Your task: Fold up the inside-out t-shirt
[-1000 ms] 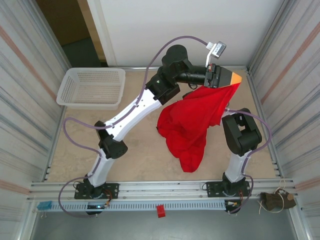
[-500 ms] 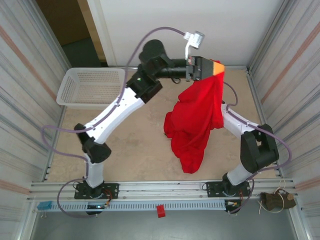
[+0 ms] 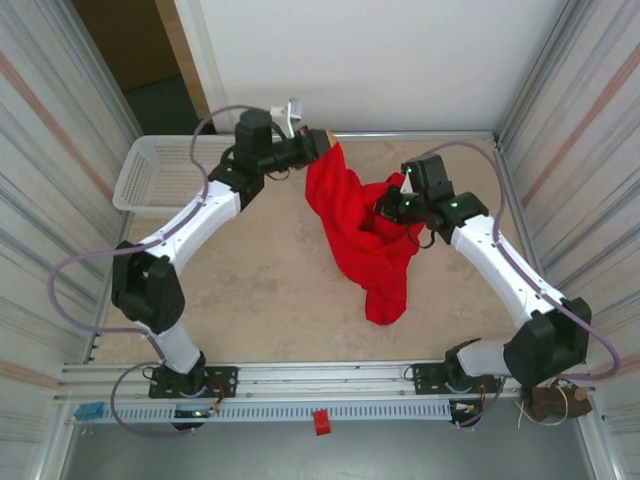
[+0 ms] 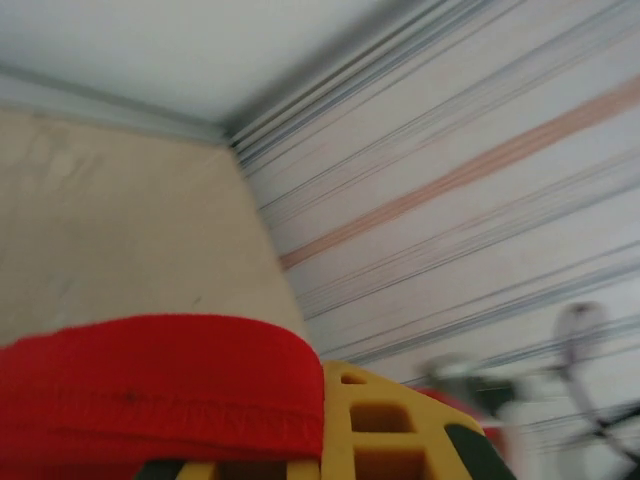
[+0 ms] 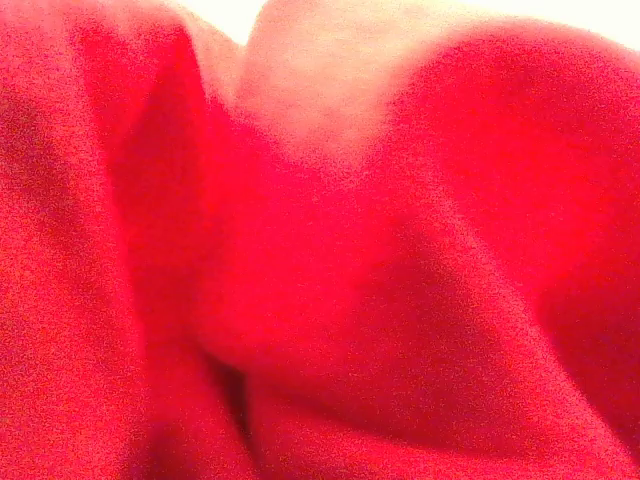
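Note:
The inside-out t-shirt [image 3: 360, 235] is bright red. It hangs in a bunched drape over the middle of the table, its lower end resting near the front [image 3: 387, 305]. At the back left of centre, my left gripper [image 3: 325, 141] is shut on its top edge. In the left wrist view the red hem [image 4: 150, 385] lies across my yellow fingers [image 4: 385, 420]. My right gripper [image 3: 396, 207] is pressed into the shirt's right side, where the cloth bunches toward it. Red folds [image 5: 320, 300] cover its wrist view and hide its fingers.
A white mesh basket [image 3: 180, 176] stands at the back left, behind the left arm's elbow. Corrugated metal walls [image 3: 590, 150] close in both sides, and a white wall stands at the back. Bare table [image 3: 250, 290] lies front left of the shirt.
The left gripper has swung from the back right to the back left of centre, carrying the shirt's top edge. The right arm has stretched out toward the shirt's right side.

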